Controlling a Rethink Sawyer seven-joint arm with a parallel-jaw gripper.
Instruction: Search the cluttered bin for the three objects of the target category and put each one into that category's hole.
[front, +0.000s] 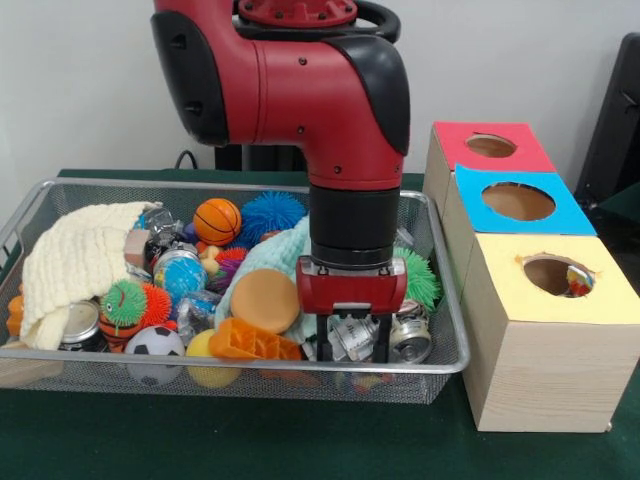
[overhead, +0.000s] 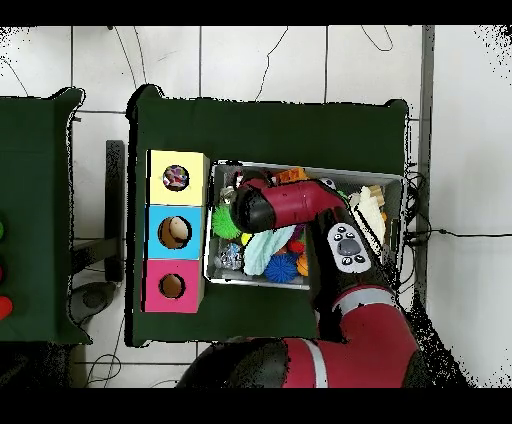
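Silver wire-mesh bin (front: 445, 300); pale wood-grain box (front: 545, 375), matt yellow top, rough-edged hole (front: 555, 273); glossy red arm (front: 320, 90).

Front camera faces the robot closely; overhead looks down; both share the bin (front: 440, 368) (overhead: 225, 280).

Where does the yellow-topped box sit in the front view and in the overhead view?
Front view: the yellow-topped box is at the lower right, nearest the camera, right of the bin.
Overhead view: it is at the upper left, topmost of the three boxes, left of the bin.
Shared landmark: the blue-topped box sits directly next to it in both views, between it and the red-topped box.
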